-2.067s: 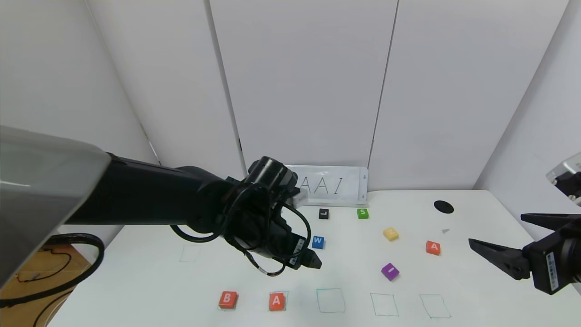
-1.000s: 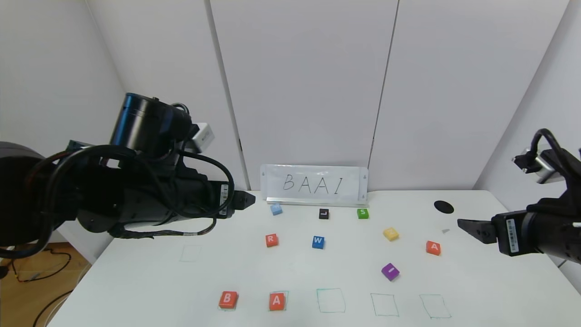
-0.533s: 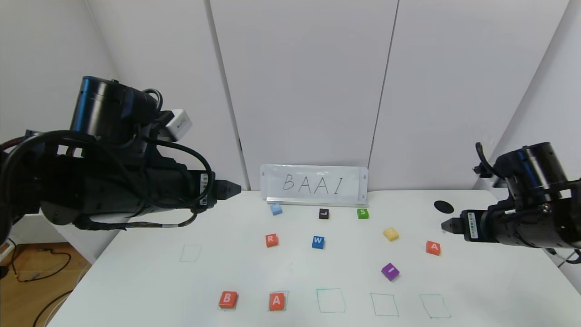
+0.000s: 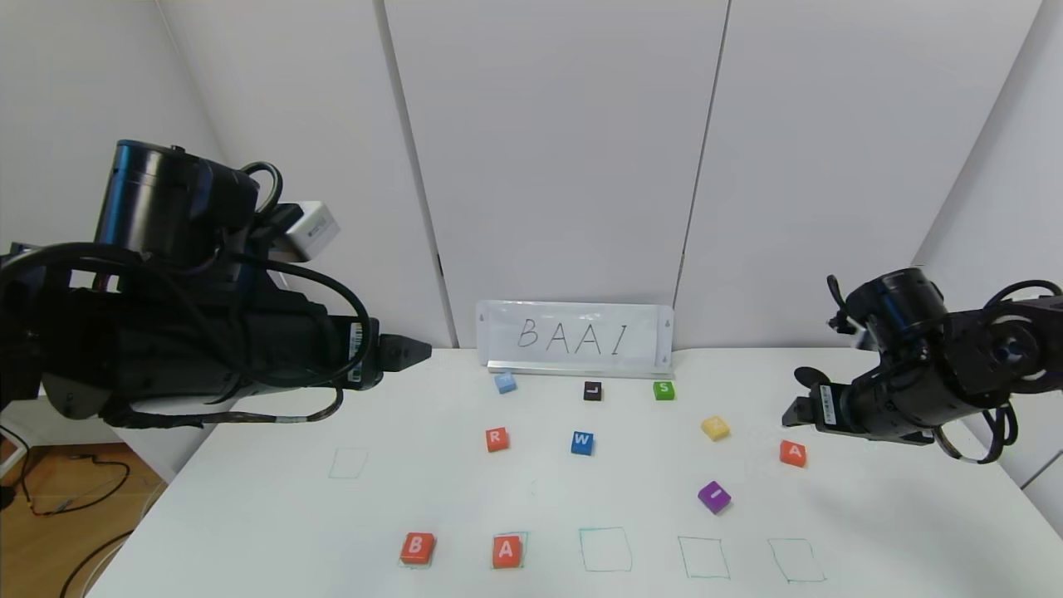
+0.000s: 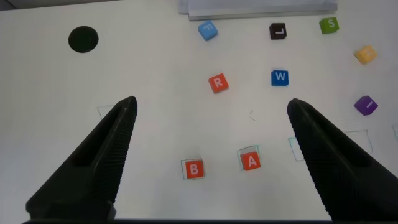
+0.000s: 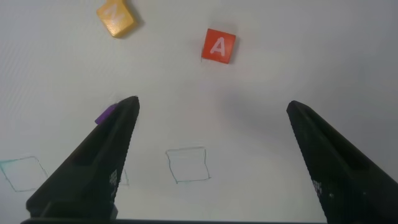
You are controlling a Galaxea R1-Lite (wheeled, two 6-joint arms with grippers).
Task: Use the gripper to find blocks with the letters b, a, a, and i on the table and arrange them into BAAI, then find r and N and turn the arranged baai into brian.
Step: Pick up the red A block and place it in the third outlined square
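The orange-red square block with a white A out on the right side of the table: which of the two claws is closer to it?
Right. The right gripper hangs open well above the table, near that orange-red A block. The left gripper is open too, far across the white table.

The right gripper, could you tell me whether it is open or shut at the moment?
Open. In its wrist view the right gripper has its two black fingers spread wide with bare table between them, holding nothing; the second A block lies beyond.
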